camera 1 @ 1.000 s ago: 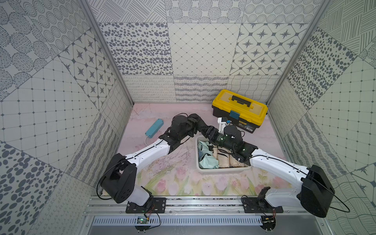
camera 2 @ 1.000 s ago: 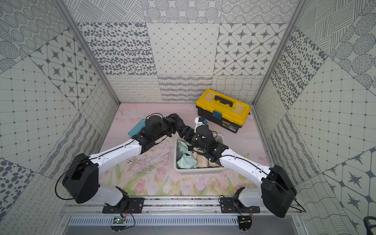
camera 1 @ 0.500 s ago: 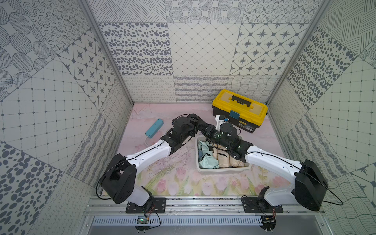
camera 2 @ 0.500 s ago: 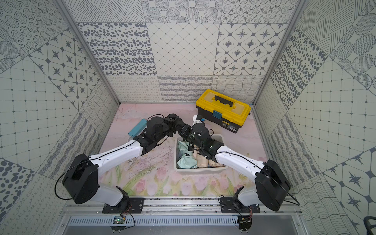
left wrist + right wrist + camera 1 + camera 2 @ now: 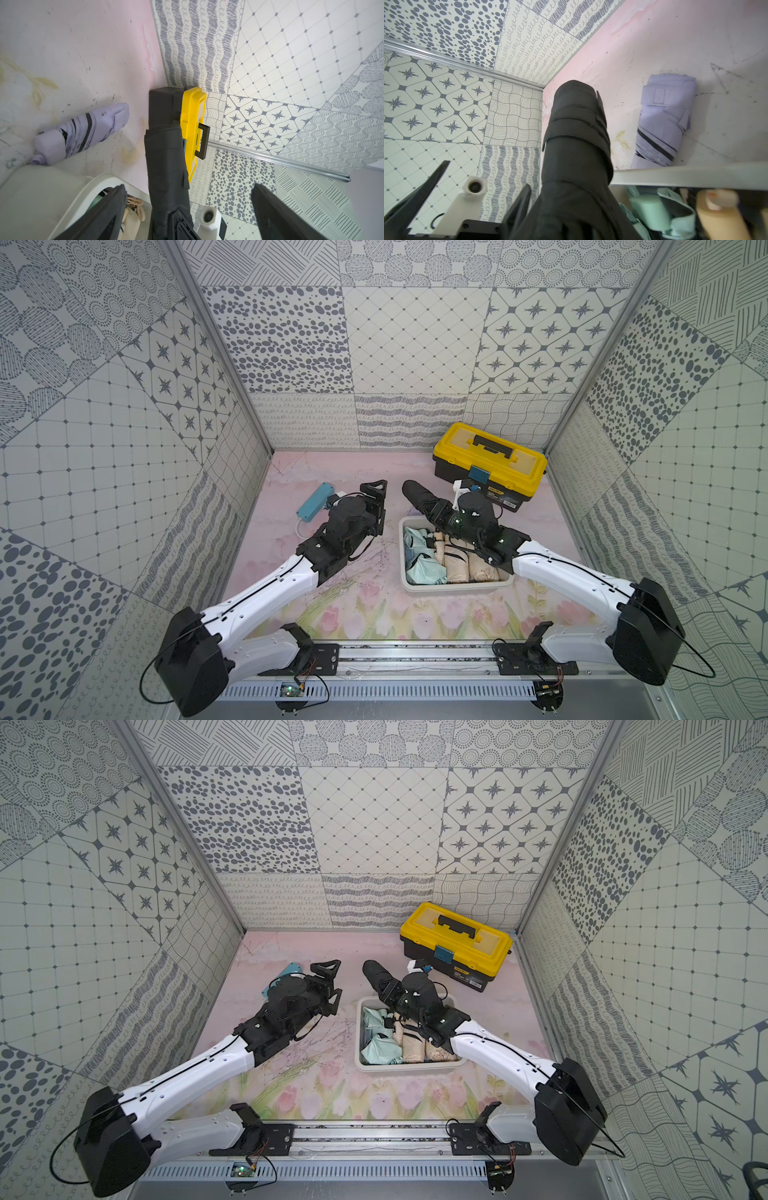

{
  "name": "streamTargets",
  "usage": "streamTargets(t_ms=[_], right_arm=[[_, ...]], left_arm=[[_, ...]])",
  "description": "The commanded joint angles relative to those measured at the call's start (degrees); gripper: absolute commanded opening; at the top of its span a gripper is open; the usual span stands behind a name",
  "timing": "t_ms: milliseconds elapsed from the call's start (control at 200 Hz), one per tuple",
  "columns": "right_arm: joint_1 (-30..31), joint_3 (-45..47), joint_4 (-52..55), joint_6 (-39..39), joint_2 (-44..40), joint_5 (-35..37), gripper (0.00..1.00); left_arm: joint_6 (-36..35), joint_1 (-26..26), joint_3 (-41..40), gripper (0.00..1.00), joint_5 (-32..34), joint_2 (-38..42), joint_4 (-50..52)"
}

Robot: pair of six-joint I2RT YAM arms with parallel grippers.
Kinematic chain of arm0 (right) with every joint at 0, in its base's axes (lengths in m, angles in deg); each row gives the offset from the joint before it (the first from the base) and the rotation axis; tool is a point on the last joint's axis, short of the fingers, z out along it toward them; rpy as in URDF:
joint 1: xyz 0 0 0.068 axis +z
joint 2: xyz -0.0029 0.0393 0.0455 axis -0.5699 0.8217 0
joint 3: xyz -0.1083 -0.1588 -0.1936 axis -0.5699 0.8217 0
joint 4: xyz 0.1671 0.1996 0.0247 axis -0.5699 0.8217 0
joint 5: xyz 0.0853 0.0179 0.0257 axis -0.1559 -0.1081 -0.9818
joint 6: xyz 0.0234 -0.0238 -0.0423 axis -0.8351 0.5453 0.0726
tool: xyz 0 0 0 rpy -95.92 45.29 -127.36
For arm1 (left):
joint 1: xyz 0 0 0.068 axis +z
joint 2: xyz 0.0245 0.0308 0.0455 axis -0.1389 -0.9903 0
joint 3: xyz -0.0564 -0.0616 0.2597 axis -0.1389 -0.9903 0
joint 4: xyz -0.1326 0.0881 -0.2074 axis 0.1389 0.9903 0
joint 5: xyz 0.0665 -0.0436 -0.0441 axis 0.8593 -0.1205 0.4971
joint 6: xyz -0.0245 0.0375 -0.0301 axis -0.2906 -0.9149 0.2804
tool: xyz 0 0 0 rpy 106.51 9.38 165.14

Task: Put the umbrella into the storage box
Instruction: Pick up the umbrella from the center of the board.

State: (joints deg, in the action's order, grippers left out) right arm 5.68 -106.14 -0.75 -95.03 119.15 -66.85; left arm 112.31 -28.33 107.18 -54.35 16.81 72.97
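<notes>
The right gripper (image 5: 439,515) is clamped on the black umbrella (image 5: 417,494), which is folded and strapped, and holds it tilted in the air. The gripped end sits above the far rim of the storage box (image 5: 453,587); the free end juts past the box's far left corner over the pink table (image 5: 340,466), so the umbrella is not in the box. The left gripper (image 5: 382,506) hangs just beside that free end, apart from it; its jaws are spread wide and grip nothing.

The box holds a mint-green umbrella (image 5: 420,562) and peach-coloured umbrellas (image 5: 457,564) side by side; the right arm crosses its far right corner. A yellow-lidded toolbox (image 5: 490,460) stands close behind the right wrist, by the back wall. A blue oblong object (image 5: 314,502) with a white cord lies on the table behind the left wrist.

The wrist views add a lilac umbrella (image 5: 83,133), folded, lying on the table just outside the box's far rim; the top views barely show it, because the black umbrella and right gripper cover it. The left wrist view looks between its own wide-set fingers (image 5: 99,214) at the black umbrella, with the toolbox behind. In the right wrist view the black umbrella hides that gripper's own fingers; the left gripper's spread fingers (image 5: 433,174) show beside it.
</notes>
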Motion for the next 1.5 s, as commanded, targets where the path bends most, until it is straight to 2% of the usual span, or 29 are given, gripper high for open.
streamTargets(t_ms=[0, 90, 160, 225, 345, 420, 520, 671, 951, 1126, 1286, 1496], right_arm=[[-1.1, -0.41, 3.1, 12.27, -6.79, -5.43, 0.12], [-1.7, -0.98, 9.37, 19.92, -11.03, -9.8, 0.11], [-2.1, -2.19, 15.36, 25.95, -14.05, -13.08, 0.1], [-2.03, -4.25, 21.63, 31.85, -16.16, -15.47, 0.09], [-2.03, -8.76, 33.61, 41.98, -18.34, -20.45, 0.09], [-2.09, -10.78, 39.56, 46.75, -18.75, -23.32, 0.1], [-2.06, -12.15, 43.47, 50.92, -18.26, -30.35, 0.11], [-1.62, -13.9, 44.36, 52.29, -15.9, -38.62, 0.11], [0.62, -17.26, 46.29, 55.37, -9.22, -44.7, 0.13], [1.1, -19.25, 45.81, 55.55, -6.19, -48.4, 0.13], [1.06, -19.48, 44.88, 55.26, -5.33, -50.49, 0.13], [1.07, -20.06, 42.23, 54.24, -4.0, -51.35, 0.14]], left_arm=[[-35.16, 0.05, 3.05, 0.97, 8.44, 7.39, 14.87], [-54.76, 0.53, 5.46, 0.96, 4.18, 9.07, 15.61], [-69.51, 0.89, 8.71, 0.98, -3.85, 9.09, 18.92], [-81.72, 0.9, 13.28, 0.99, -11.4, 8.42, 26.96], [-99.39, 0.9, 18.39, 0.99, -24.01, 8.57, 39.11], [-106.03, 0.94, 20.06, 0.99, -29.05, 8.86, 43.14], [-111.83, 0.85, 21.95, 0.99, -36.45, 8.19, 48.15], [-121.49, 0.85, 23.26, 0.99, -50.19, 5.42, 56.11], [-124.86, 0.58, 24.6, 0.99, -62.74, -2.79, 64.88], [-125.71, 0.55, 22.37, 0.99, -65.56, -6.31, 67.62], [-126.12, 0.46, 19.62, 0.99, -64.82, -6.76, 63.82], [-128.19, 0.07, 17.96, 0.9, -64.74, -6.64, 59.76]])
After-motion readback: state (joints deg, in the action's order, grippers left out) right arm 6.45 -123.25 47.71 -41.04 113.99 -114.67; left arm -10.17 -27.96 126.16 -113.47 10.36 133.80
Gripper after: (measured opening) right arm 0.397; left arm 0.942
